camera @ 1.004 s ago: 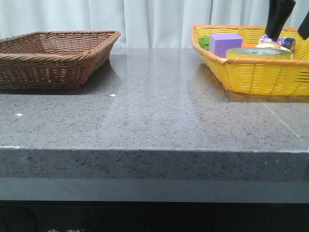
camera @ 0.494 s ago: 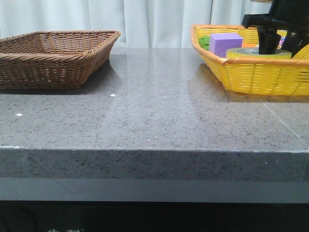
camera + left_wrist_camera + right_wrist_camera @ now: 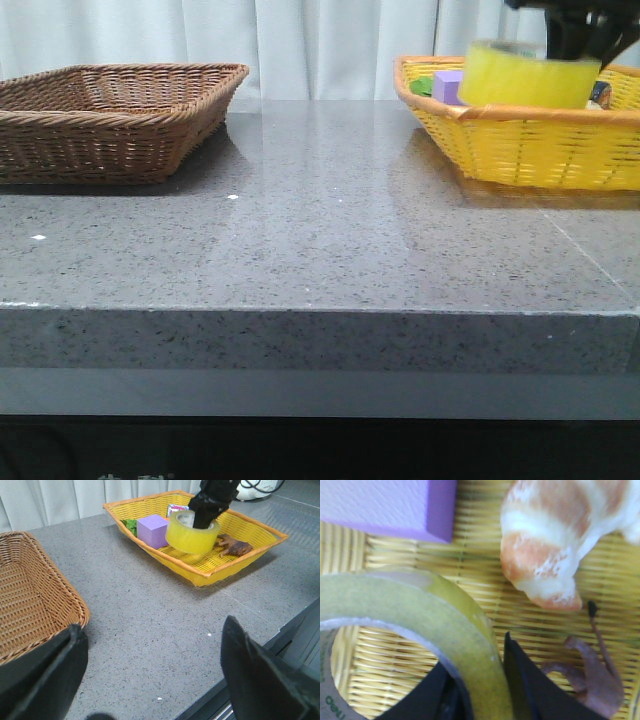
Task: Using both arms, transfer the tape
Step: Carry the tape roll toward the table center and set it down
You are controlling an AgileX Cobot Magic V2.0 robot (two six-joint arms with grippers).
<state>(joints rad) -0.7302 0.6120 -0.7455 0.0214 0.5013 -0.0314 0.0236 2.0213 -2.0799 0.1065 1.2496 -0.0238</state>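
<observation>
And up it comes: a moment ago the tape (image 3: 528, 75) was lying flat in the yellow basket (image 3: 520, 150) beside the purple block (image 3: 448, 88), and now we are seeing it lifted clear above the rim, hanging from the right gripper (image 3: 575, 40) at the top right of the front view. From here we are looking at the roll side-on, its hole pointing roughly up and down, with the brown basket (image 3: 110, 120) sitting well apart on the far left of the grey table (image 3: 320, 240). Switching to the left wrist view, we are watching the tape (image 3: 192, 530) dangling over the yellow basket (image 3: 240, 565), the right gripper (image 3: 202, 517) reaching down through its core, one finger inside and one outside, pinching the wall of the roll. The left gripper (image 3: 155, 680) is hovering low and near, its two black fingers spread wide with nothing between them, and the roll is held up ahead of it beyond the bare table, so we are judging the handover still to come and the left arm the one with ground to cover. Down in the right wrist view we are right on top of it: the tape (image 3: 415, 625) filling the frame, a black fingertip (image 3: 520, 680) pressed against its outer face, the purple block (image 3: 385, 505), a bread-like toy (image 3: 555, 540) and a small brown figure (image 3: 592, 680) lying below on the weave.
</observation>
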